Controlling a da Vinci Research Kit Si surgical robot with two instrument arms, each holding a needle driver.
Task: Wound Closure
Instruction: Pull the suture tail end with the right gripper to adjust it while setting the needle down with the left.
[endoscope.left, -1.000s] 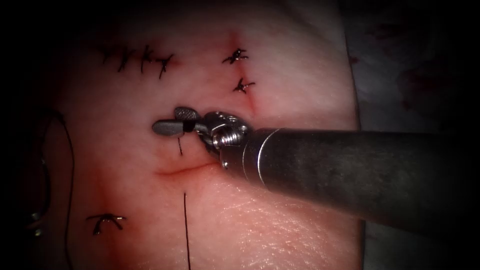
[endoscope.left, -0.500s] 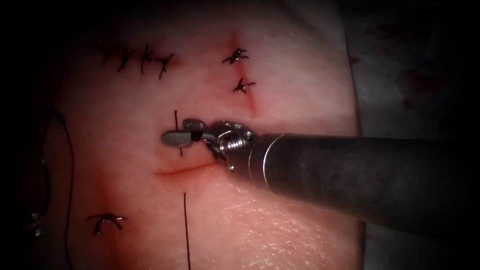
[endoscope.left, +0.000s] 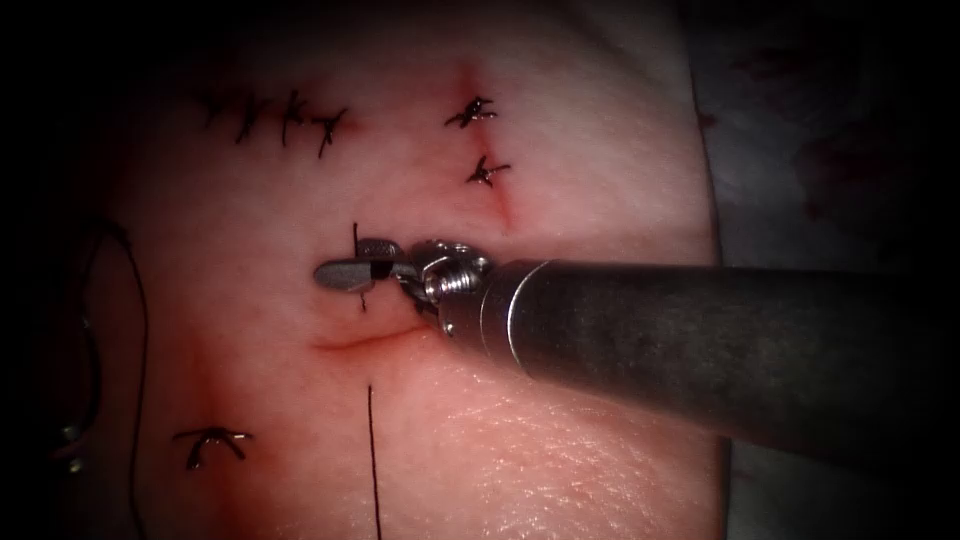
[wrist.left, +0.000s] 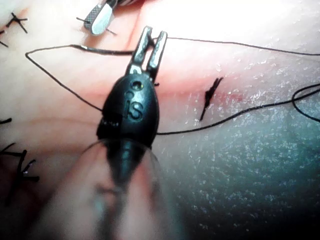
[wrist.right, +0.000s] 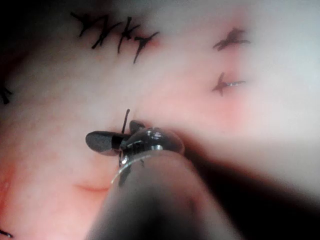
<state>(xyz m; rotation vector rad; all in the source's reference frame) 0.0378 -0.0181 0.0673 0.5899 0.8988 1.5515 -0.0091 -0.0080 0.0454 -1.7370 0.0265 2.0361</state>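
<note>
My right tool (endoscope.left: 340, 259) comes in from the right and lies just above the short cut (endoscope.left: 365, 340) in the tissue (endoscope.left: 560, 450). Its jaws are open around a short upright thread end (endoscope.left: 354, 232); the right wrist view shows the same. A second loose thread (endoscope.left: 373, 460) runs down from below the cut. In the left wrist view my left tool (wrist.left: 155, 32) is slightly open at a long thread (wrist.left: 235, 44) that lies over the tissue. I cannot make out the needle.
Knotted stitches sit above the cut (endoscope.left: 470, 112) (endoscope.left: 487, 172), in a row at the upper left (endoscope.left: 270, 120) and at the lower left (endoscope.left: 212, 440). A thread loop (endoscope.left: 140, 300) hangs at the dim left edge. The tissue ends at the right (endoscope.left: 712, 250).
The right tool's wide-open jaws slid around the short thread end above the cut. The tool shifted slightly down and left.
</note>
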